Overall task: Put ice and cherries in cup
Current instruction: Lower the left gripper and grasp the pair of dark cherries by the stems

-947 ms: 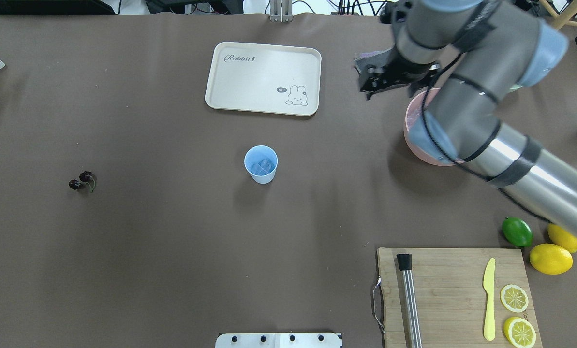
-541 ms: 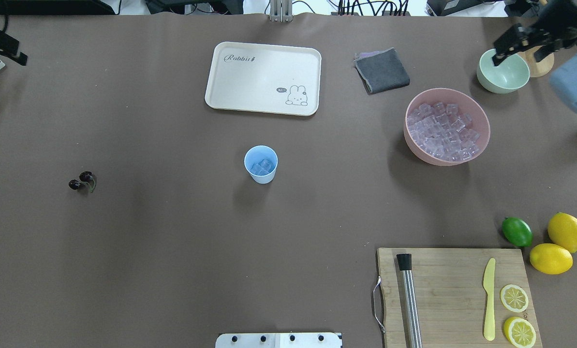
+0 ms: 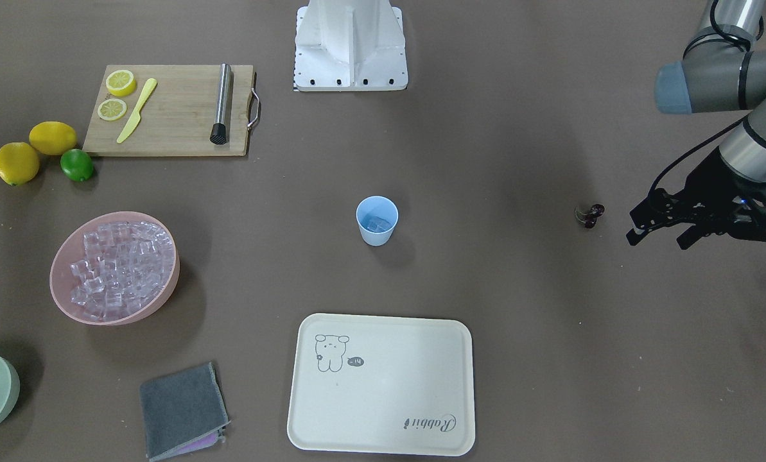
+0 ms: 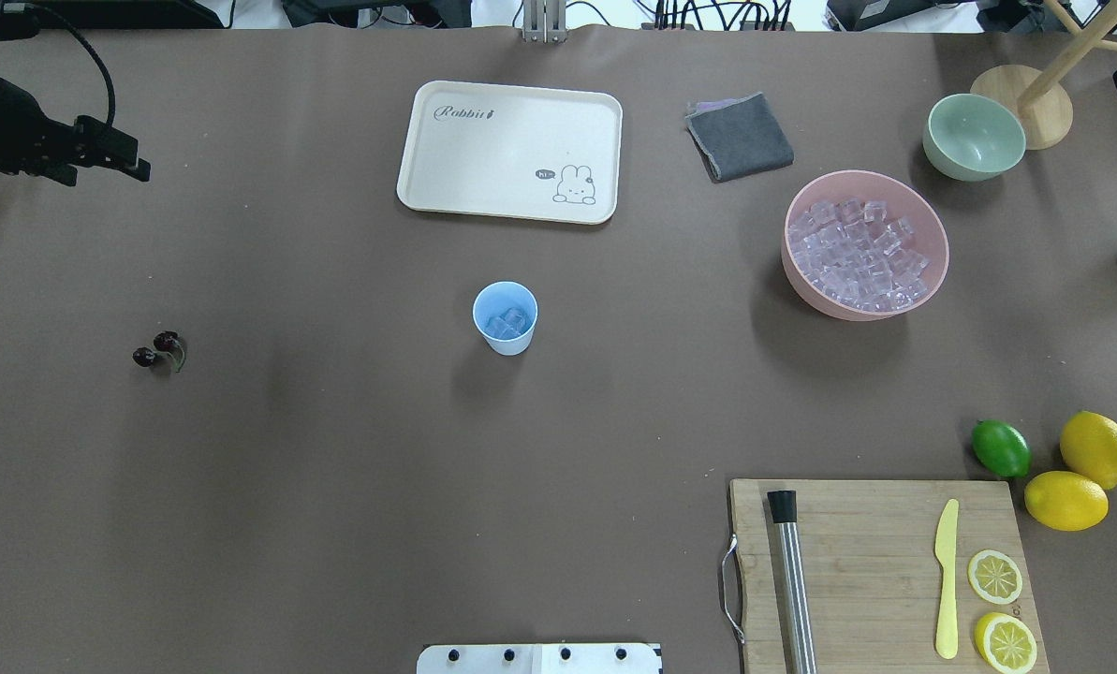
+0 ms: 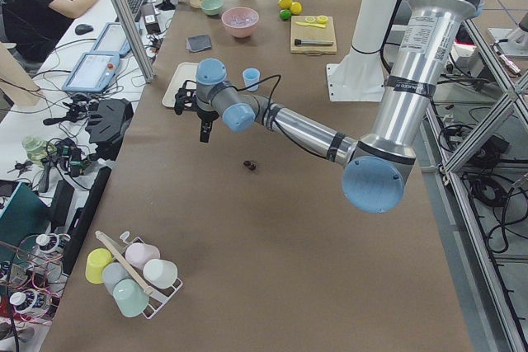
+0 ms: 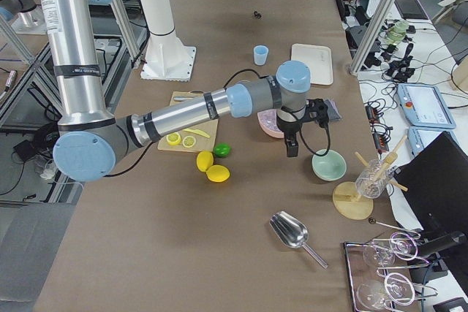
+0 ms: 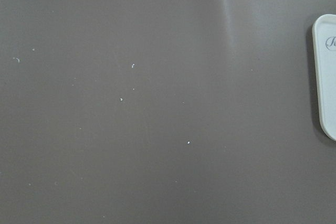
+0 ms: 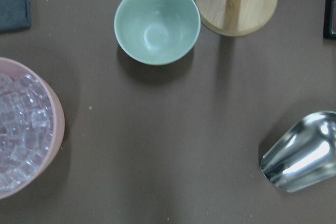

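The pale blue cup (image 4: 505,318) stands mid-table with a few ice cubes (image 4: 508,324) inside; it also shows in the front view (image 3: 377,220). More ice (image 4: 856,255) fills the pink bowl (image 4: 933,271) at the right. The cherries (image 4: 158,350) lie on the bare table at the left, and show in the front view (image 3: 590,213). My left gripper (image 4: 141,157) is open and empty, above the table at the far left, beyond the cherries; in the front view (image 3: 656,241) it is beside them. My right gripper (image 6: 292,144) shows only in the exterior right view, near the green bowl; it is open and empty.
A cream tray (image 4: 511,150) and a grey cloth (image 4: 739,137) lie at the back. A pale green bowl (image 4: 975,137) and a wooden stand sit at back right. A cutting board (image 4: 876,571) with muddler and knife, a lime (image 4: 1001,448) and lemons are at front right. A metal scoop (image 8: 302,153) lies at the right.
My right arm has swung away from over the pink bowl and left the overhead view on the right. My left gripper has come into that view at the upper left, moving rightward.
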Robot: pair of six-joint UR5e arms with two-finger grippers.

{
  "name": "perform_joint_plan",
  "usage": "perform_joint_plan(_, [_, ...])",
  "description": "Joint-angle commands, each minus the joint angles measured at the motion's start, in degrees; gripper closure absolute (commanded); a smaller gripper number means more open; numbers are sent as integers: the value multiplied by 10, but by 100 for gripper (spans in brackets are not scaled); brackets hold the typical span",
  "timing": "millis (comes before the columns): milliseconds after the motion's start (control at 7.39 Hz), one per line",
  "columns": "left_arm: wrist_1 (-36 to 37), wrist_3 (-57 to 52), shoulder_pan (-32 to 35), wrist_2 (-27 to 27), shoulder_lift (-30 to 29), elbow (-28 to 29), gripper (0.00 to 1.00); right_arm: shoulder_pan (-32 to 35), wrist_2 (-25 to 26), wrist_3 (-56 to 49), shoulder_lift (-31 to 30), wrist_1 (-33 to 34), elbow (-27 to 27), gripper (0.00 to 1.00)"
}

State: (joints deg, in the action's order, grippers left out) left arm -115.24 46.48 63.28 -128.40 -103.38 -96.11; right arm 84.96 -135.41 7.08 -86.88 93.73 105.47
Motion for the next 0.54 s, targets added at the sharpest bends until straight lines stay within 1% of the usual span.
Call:
perform_joint_plan(0, [-77, 13, -76, 41, 49, 11, 2, 20, -2, -49, -85, 0, 41, 1])
perform_joint_plan(135, [-114, 44, -108, 59, 71, 12, 2, 24, 1, -50, -88, 0, 41, 1])
perform_joint_plan(271, [-149, 43, -132, 74, 102, 14, 3, 25, 1, -51, -98, 0, 41, 1])
perform_joint_plan(406, [-155, 42, -134, 79, 113, 10, 3, 24, 1, -51, -102, 0, 42, 1])
